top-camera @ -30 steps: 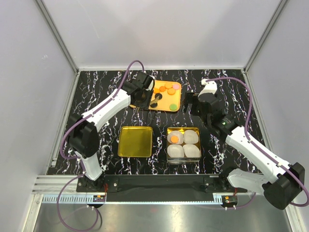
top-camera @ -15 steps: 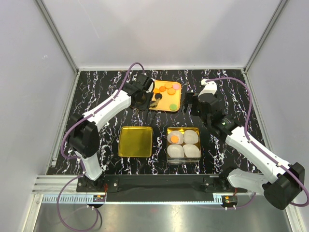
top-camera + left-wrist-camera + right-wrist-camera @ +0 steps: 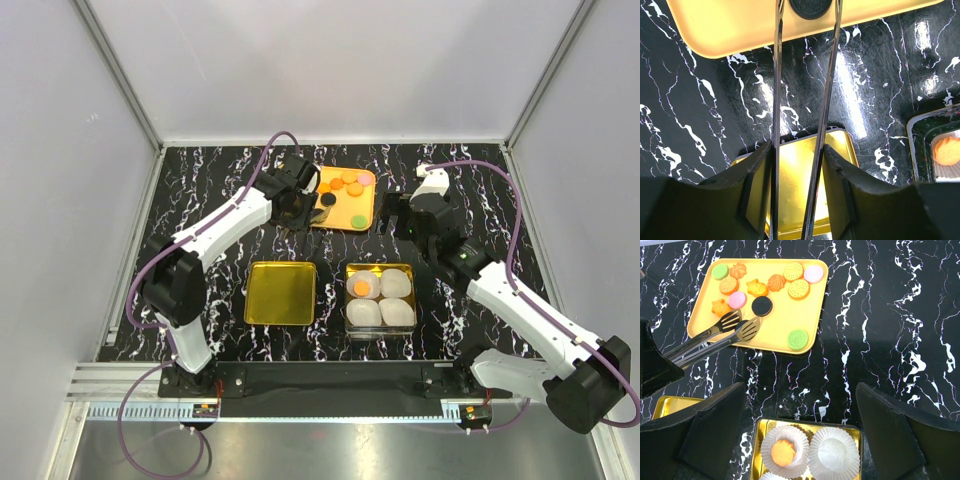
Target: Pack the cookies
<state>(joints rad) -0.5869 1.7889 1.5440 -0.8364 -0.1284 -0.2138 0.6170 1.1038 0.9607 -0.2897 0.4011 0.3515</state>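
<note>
Several cookies lie on a yellow tray (image 3: pixel 340 214), among them a black one (image 3: pixel 325 199) and a green one (image 3: pixel 357 220). My left gripper (image 3: pixel 292 205) is shut on metal tongs (image 3: pixel 827 90). The tong tips (image 3: pixel 740 326) rest on the tray just left of the black cookie (image 3: pixel 761 305), with a second black cookie between them. One orange cookie (image 3: pixel 784 452) sits in a paper cup in the gold tin (image 3: pixel 380 267). My right gripper (image 3: pixel 400 215) is open and empty above the bare table to the right of the tray.
A square gold lid (image 3: pixel 280 292) lies left of the tin. The tin holds several white paper cups (image 3: pixel 834 452). White walls and a metal frame stand around the black marbled table (image 3: pixel 200 190).
My left gripper has shifted a little down with the tongs, and the tong tips now lie beside the black cookie. The right arm has not moved.
</note>
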